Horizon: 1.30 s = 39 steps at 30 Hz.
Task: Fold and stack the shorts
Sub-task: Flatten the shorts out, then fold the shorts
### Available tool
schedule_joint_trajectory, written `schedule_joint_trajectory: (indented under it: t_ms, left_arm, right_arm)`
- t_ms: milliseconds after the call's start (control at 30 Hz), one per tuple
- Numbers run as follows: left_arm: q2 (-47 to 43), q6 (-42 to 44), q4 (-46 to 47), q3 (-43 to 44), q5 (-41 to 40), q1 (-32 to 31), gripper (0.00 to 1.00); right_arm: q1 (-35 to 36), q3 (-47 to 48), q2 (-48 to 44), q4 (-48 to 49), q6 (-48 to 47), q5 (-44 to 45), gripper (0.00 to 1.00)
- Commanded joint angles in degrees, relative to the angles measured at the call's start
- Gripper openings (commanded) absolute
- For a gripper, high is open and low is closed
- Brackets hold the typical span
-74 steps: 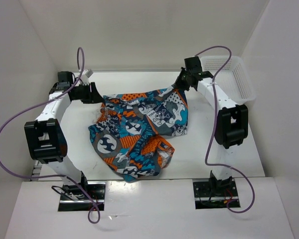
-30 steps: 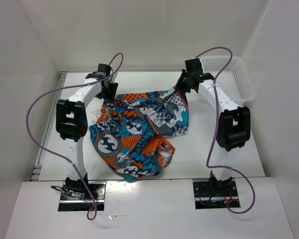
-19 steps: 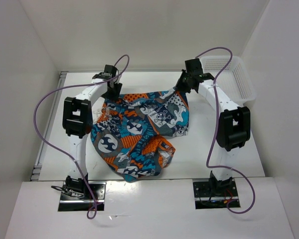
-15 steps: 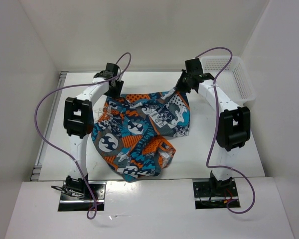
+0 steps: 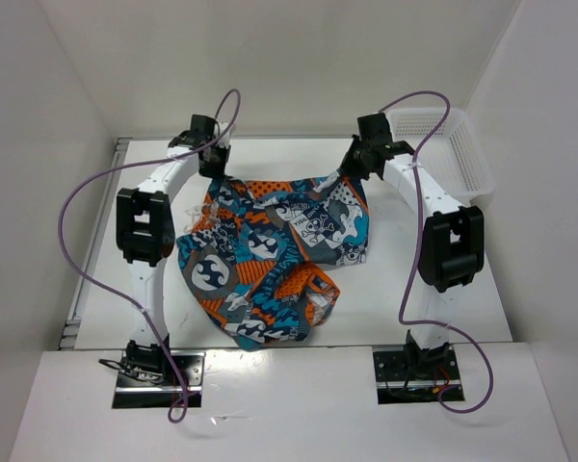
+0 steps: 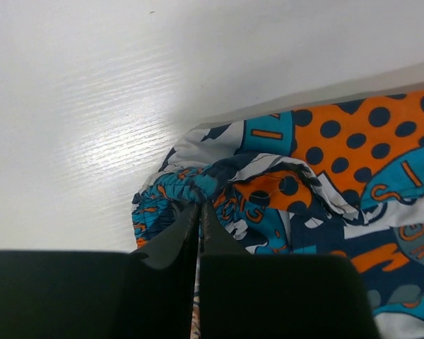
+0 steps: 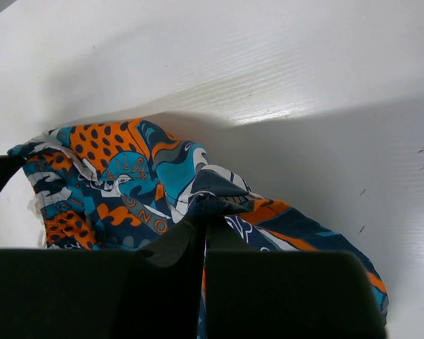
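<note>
Barely begun, I'd say: the left gripper (image 5: 213, 168) and right gripper (image 5: 351, 166) each pinch an upper corner of the shorts (image 5: 270, 255), which lie rumpled, unfolded, unstacked.

Left arm (image 5: 140, 226), right arm (image 5: 450, 247): white tubular links, blocky black joint housings. Purple cable (image 5: 424, 92) looped along each. Fingers (image 6: 166, 236): black, wedge-shaped. Base plates (image 5: 185, 371): bare metal.

The shorts (image 5: 270, 250) are soft, matt, crumpled cloth; the table (image 5: 376, 289) is smooth, faintly glossy, finely grained.
</note>
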Motion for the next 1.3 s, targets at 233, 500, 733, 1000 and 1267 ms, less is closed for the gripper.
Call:
schedule_joint_trajectory:
  t_ms: [233,500,733,1000,1267]
  left_arm:
    - [-13.14,0.14,0.79,-3.79,23.34,12.0,0.0]
    - [-18.24,0.14,4.04,-6.17,34.42,16.93,0.0]
    - [-23.95,0.14,4.99,1.39,38.73,17.54,0.0]
    - [-37.48,0.14,18.42,0.96,42.25,18.69,0.0]
    - [-52.41,0.14,21.09,-4.58,39.8,19.21,0.0]
  right_arm:
    - [-1.21,4.17,-1.16,-0.92,-0.6,0.47,0.0]
    - [-3.14,9.62,-0.45,-2.76,-3.06,0.47,0.0]
    - [-3.67,27.81,0.87,-10.92,-7.0,-1.55,0.0]
    - [-3.67,38.99,-5.87,-17.36,-7.81,-0.41,0.0]
    - [-3.67,19.15,-25.39,-12.0,-4.11,-3.31,0.0]
